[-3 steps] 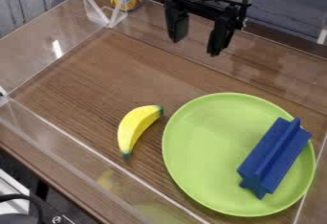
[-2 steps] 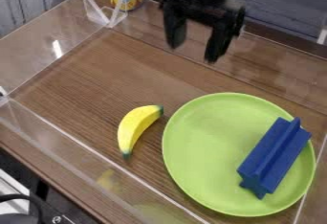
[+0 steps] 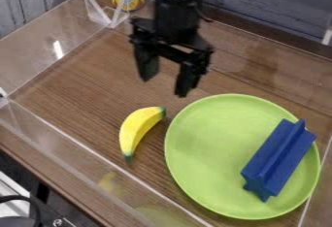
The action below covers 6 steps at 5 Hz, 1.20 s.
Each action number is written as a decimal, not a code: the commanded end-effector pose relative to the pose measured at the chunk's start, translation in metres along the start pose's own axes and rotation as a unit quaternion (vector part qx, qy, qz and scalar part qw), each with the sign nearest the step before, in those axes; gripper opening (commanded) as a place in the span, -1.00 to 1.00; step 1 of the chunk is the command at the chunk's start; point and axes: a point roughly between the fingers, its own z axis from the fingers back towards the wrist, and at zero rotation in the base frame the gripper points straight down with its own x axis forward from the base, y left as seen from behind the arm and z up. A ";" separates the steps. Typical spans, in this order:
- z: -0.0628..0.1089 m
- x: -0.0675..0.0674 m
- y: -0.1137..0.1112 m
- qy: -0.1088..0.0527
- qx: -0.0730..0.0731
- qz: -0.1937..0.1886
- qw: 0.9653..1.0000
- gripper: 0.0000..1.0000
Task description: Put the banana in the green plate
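One banana beside green plate; pincer wide

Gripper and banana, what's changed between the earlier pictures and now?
The gripper moved from the far right of the table toward the camera and to the left in the picture, and now hangs open just beyond the banana. It took hold of nothing. The banana on the table, the green plate and the blue block on the plate stayed where they were.
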 end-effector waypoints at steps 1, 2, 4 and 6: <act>0.001 -0.007 0.015 -0.036 0.005 -0.002 0.999 1.00; -0.011 -0.015 0.029 -0.051 0.005 0.002 0.999 1.00; -0.034 -0.021 0.038 -0.065 -0.009 0.001 0.998 1.00; -0.049 -0.022 0.036 -0.059 -0.022 -0.009 0.998 1.00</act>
